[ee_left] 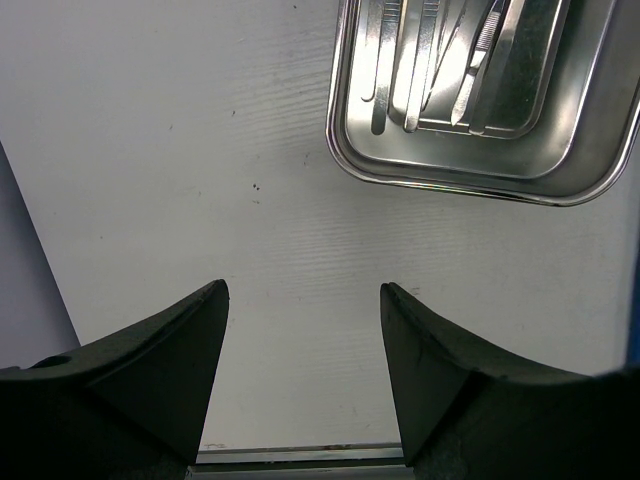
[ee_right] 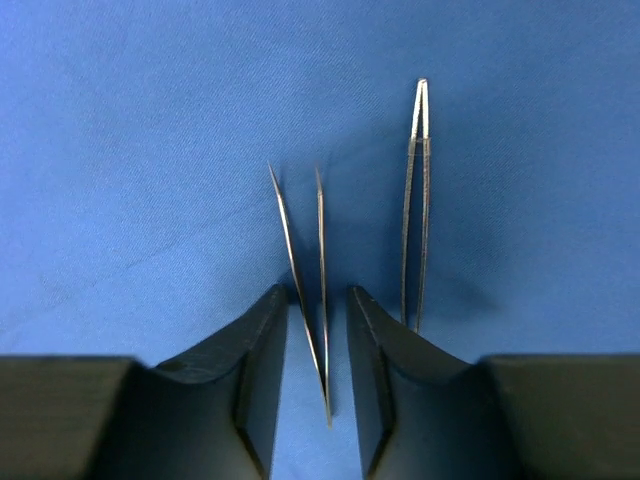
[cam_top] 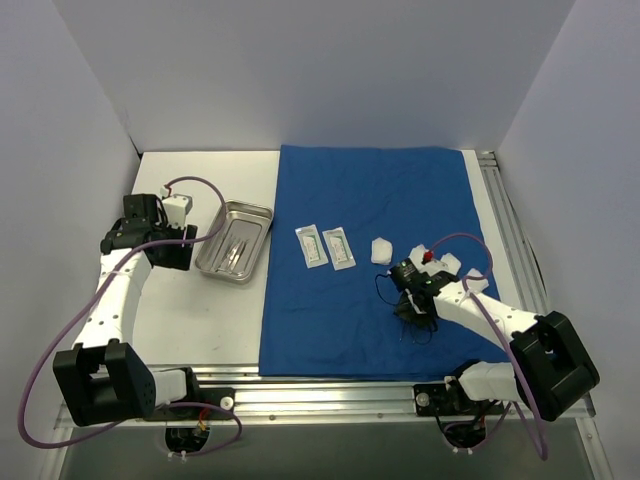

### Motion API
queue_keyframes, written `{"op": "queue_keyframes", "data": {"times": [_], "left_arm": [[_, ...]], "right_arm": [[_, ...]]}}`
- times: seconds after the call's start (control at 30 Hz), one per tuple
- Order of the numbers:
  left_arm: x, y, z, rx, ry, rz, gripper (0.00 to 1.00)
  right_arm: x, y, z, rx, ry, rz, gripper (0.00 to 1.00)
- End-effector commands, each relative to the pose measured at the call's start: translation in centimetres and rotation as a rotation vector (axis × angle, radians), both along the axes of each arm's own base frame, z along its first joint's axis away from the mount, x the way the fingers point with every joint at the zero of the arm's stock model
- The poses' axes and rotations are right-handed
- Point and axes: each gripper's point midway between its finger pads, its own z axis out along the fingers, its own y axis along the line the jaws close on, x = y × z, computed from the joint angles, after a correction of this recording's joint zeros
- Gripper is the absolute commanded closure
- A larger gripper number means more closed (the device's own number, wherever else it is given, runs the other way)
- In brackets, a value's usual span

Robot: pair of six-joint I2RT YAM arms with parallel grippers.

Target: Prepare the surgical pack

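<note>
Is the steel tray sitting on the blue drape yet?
No, the steel tray rests on the bare white table, just left of the blue drape, not on it.

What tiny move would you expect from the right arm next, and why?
Probably closing the right tool fully: its fingers straddle one pair of tweezers on the blue drape, with a gap showing beside one finger, so nothing is gripped yet. A second pair lies alongside.
</note>
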Motion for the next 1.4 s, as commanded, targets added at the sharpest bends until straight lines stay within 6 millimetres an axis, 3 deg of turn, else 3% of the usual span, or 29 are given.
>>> {"op": "queue_keyframes", "data": {"times": [0.0,0.17,0.3,0.43,0.5,0.57,0.6,0.63,0.67,0.7,0.73,0.77,0.8,0.83,0.9,0.93,1.03,1.13,1.37], "left_arm": [[0.8,-0.1,0.6,-0.014,-0.034,-0.006,0.28],[0.8,-0.1,0.6,-0.016,-0.031,-0.007,0.29],[0.9,-0.1,0.6,-0.016,-0.031,-0.007,0.28],[0.8,-0.1,0.6,-0.016,-0.031,-0.007,0.28],[0.8,0.0,0.6,-0.013,-0.030,-0.003,0.28],[0.8,0.0,0.6,-0.012,-0.030,-0.002,0.28],[0.8,0.0,0.6,-0.010,-0.033,-0.001,0.28],[0.8,0.1,0.6,-0.009,-0.033,0.002,0.28],[0.7,0.0,0.6,-0.010,-0.031,0.003,0.28],[0.7,0.1,0.6,-0.005,-0.032,0.003,0.28],[0.7,0.1,0.6,-0.004,-0.034,0.007,0.28],[0.6,0.2,0.7,-0.002,-0.035,0.008,0.28],[0.5,0.3,0.8,0.004,-0.036,0.012,0.28],[0.5,0.3,0.8,0.005,-0.036,0.013,0.28],[0.3,0.4,1.0,0.007,-0.040,0.016,0.28],[0.3,0.4,1.1,0.008,-0.040,0.017,0.28],[0.2,0.4,1.2,0.009,-0.043,0.019,0.28],[0.2,0.4,1.0,0.008,-0.039,0.019,0.28],[0.3,0.4,0.7,0.006,-0.033,0.018,0.28]], "right_arm": [[-0.2,-0.2,-0.3,0.005,0.008,0.002,0.77],[0.0,-0.3,0.1,-0.002,-0.003,0.012,0.96],[0.9,0.2,1.9,0.014,-0.042,0.030,1.00],[3.1,1.3,6.1,0.013,-0.136,0.055,1.00],[5.1,2.7,9.5,0.019,-0.219,0.062,1.00],[6.2,5.7,11.4,0.035,-0.270,0.121,1.00],[7.9,7.7,14.1,0.073,-0.346,0.126,1.00],[8.6,9.5,13.9,0.069,-0.340,0.154,1.00],[9.0,12.8,14.8,0.114,-0.380,0.209,1.00],[10.1,15.6,17.0,0.170,-0.431,0.235,1.00],[10.7,19.4,16.3,0.203,-0.440,0.289,1.00],[11.2,21.6,16.2,0.229,-0.449,0.320,1.00],[12.3,24.4,18.4,0.285,-0.498,0.350,1.00],[13.0,26.8,16.0,0.281,-0.457,0.383,1.00],[13.9,30.9,16.1,0.340,-0.463,0.435,1.00],[15.2,33.8,16.0,0.366,-0.467,0.461,1.00],[16.3,38.9,15.4,0.427,-0.456,0.518,1.00],[17.2,41.4,13.6,0.453,-0.439,0.507,1.00],[18.7,42.4,8.8,0.455,-0.435,0.397,1.00]]}}
